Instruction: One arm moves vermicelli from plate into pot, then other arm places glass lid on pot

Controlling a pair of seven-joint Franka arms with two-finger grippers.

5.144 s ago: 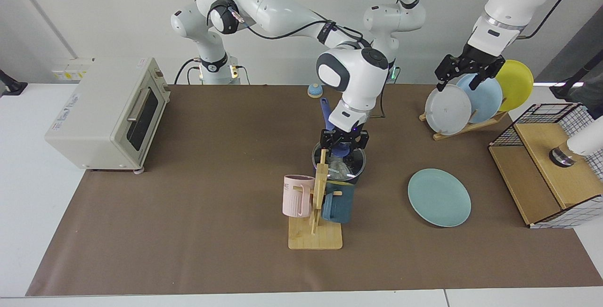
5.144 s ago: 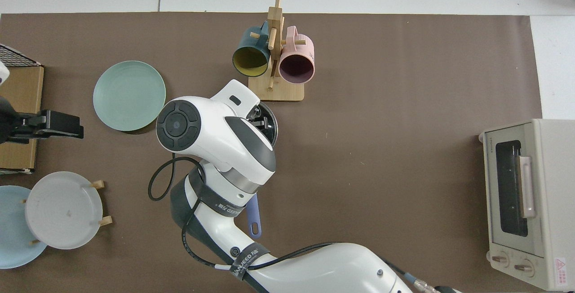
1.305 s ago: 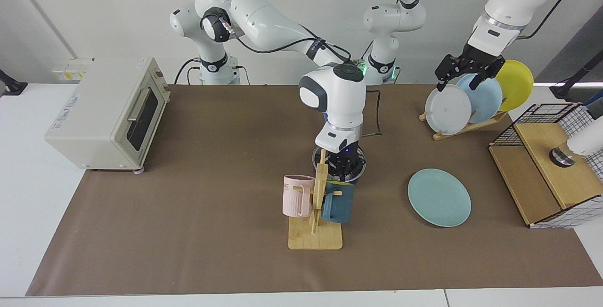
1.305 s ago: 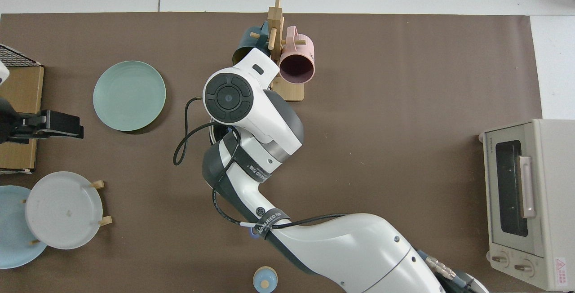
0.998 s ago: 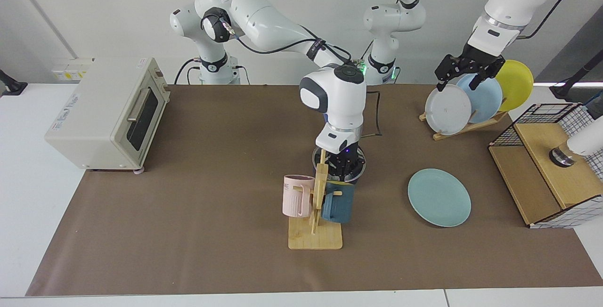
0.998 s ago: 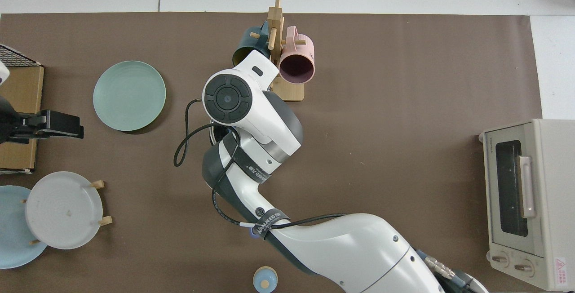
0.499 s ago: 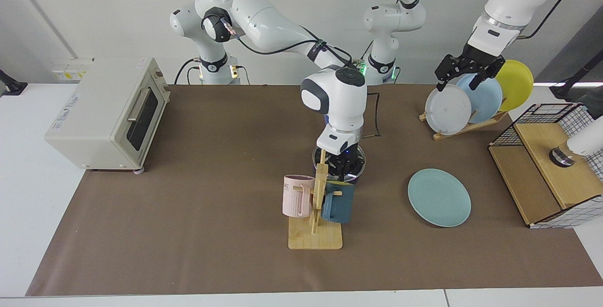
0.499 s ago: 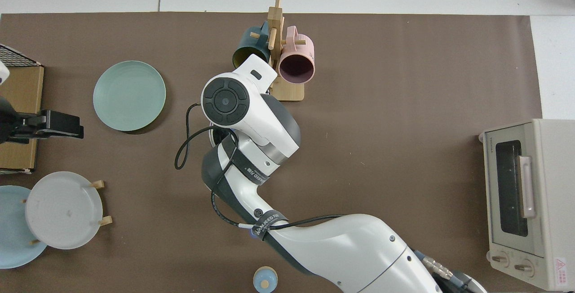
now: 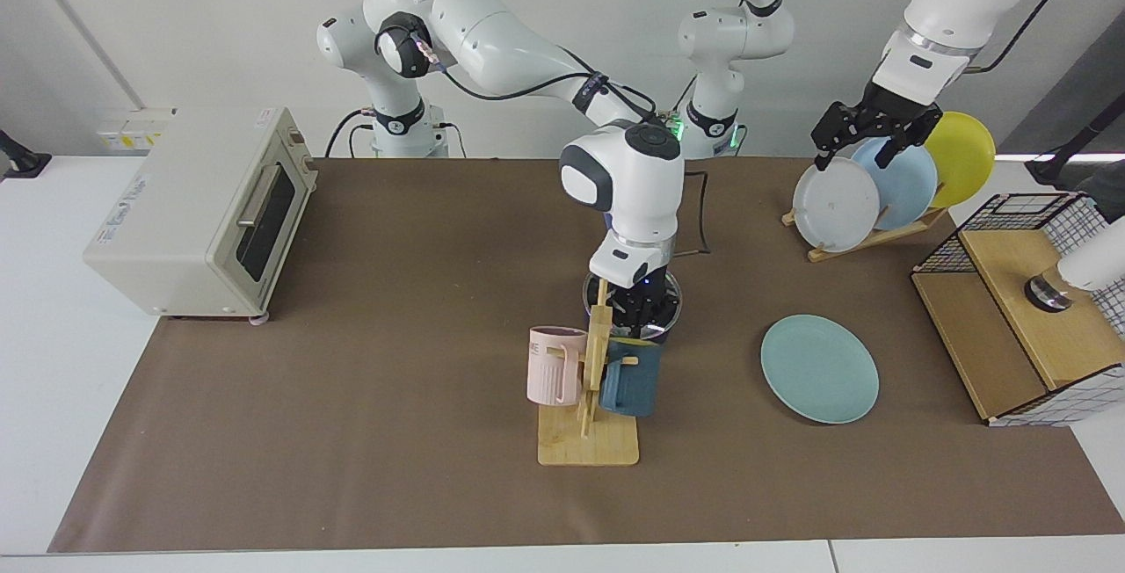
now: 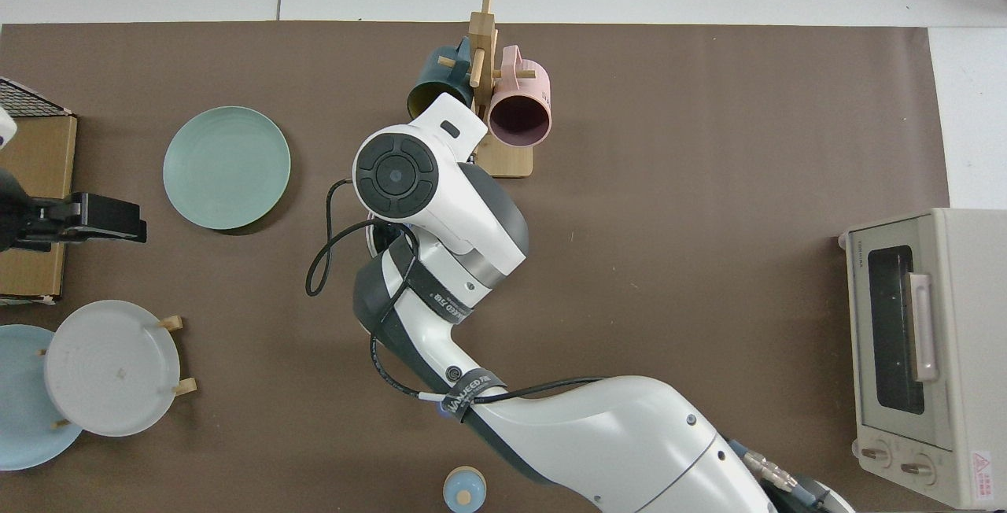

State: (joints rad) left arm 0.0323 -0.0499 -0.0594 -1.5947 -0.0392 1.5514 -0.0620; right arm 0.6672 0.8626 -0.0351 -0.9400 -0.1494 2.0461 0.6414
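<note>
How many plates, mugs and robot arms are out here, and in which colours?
Plates: 4 (teal-green plate, grey plate, light blue plate, yellow plate)
Mugs: 2 (pink mug, dark blue mug)
Arms: 2, white (right end effector at the pot, left end effector waiting above the plate rack)
Total: 8

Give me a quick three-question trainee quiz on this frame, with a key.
1. True or false: vermicelli lies on the plate.
2. The right end effector is down at which thing? A: toaster. B: pot. C: mug stand.
3. Fill in: the left end effector waits above a rack that holds ___ plates.

Key: 1 false, the plate is bare. 2 B. 3 three.
</note>
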